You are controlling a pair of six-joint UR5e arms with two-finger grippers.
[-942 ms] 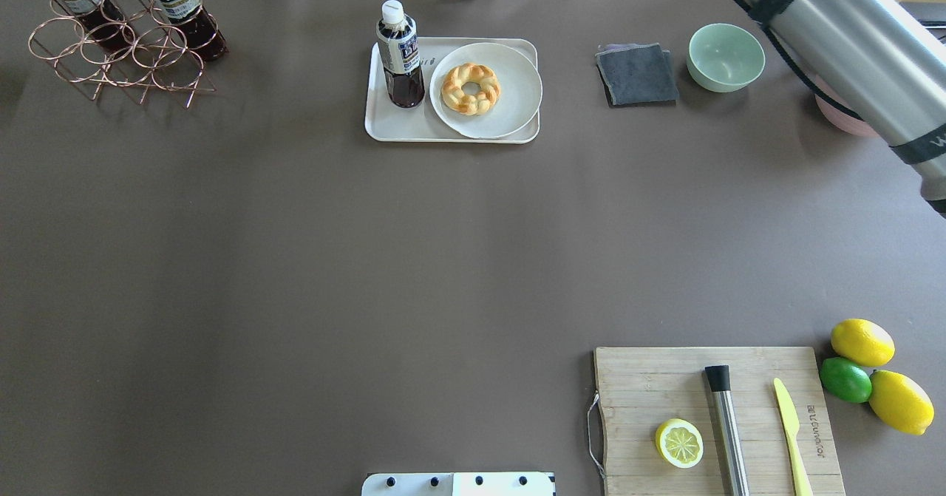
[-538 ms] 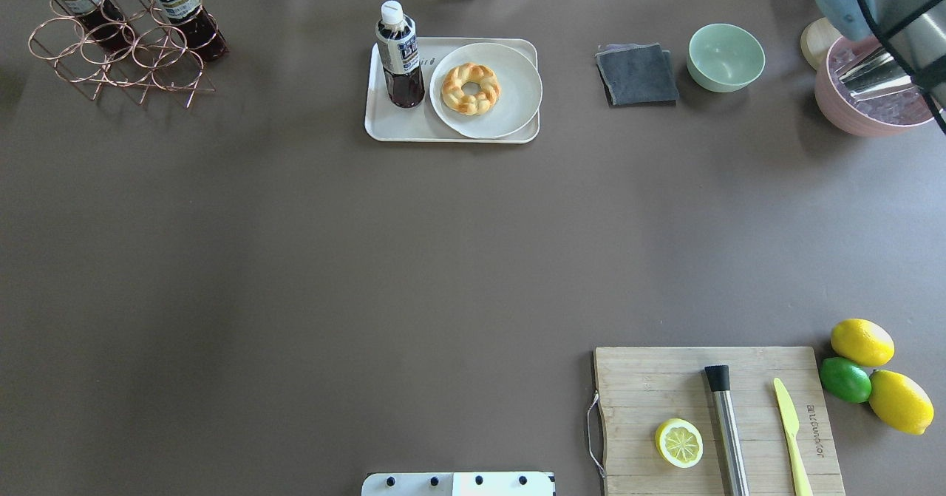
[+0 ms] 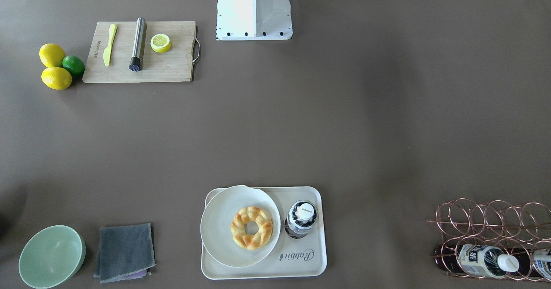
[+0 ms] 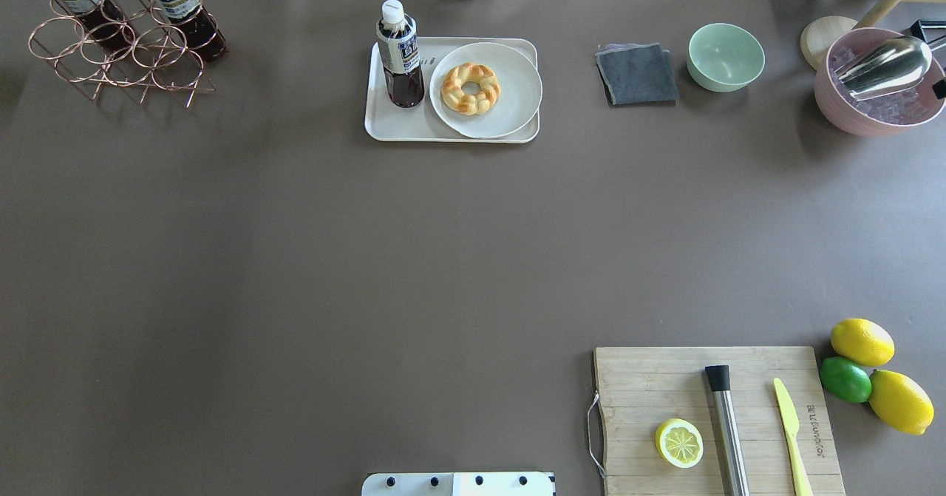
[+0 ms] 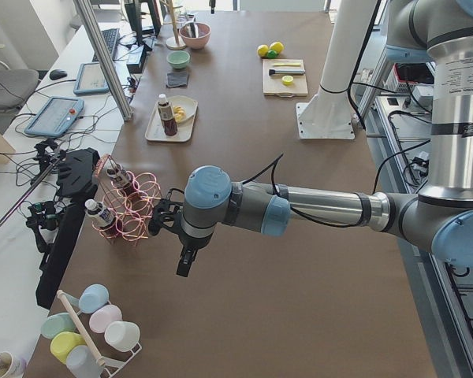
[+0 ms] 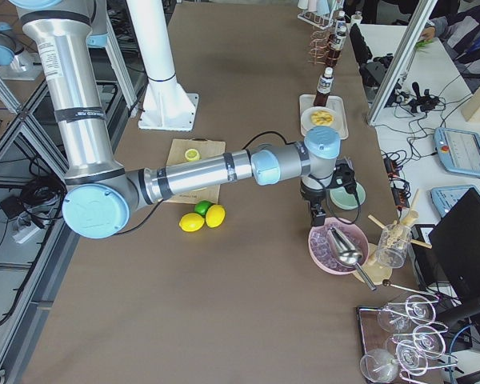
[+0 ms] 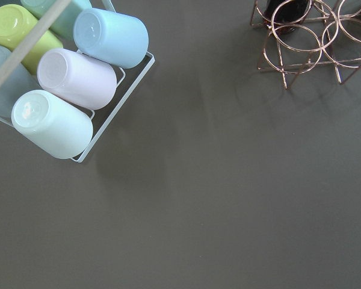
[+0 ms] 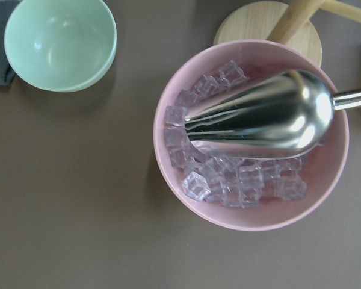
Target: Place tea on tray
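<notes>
The tea bottle (image 4: 400,56), dark liquid with a white cap, stands upright on the left part of the cream tray (image 4: 392,123) at the table's far middle. It also shows in the front view (image 3: 303,218), on the lettered tray (image 3: 310,263). No gripper touches it. My left gripper (image 5: 185,264) hangs over bare table near the copper rack, seen only in the left side view; it is open. My right gripper (image 6: 318,216) hangs above the pink ice bowl, seen only in the right side view; it is open too.
A white plate (image 4: 517,104) with a bread ring shares the tray. A copper rack (image 4: 118,52) with two bottles stands far left. A grey cloth (image 4: 637,75), green bowl (image 4: 726,57) and pink ice bowl (image 4: 831,104) stand far right. A cutting board (image 4: 650,385) is near right.
My right arm has swung out of the overhead view to the right and uncovered the pink ice bowl with its scoop. The tea bottle and the tray have not moved.
</notes>
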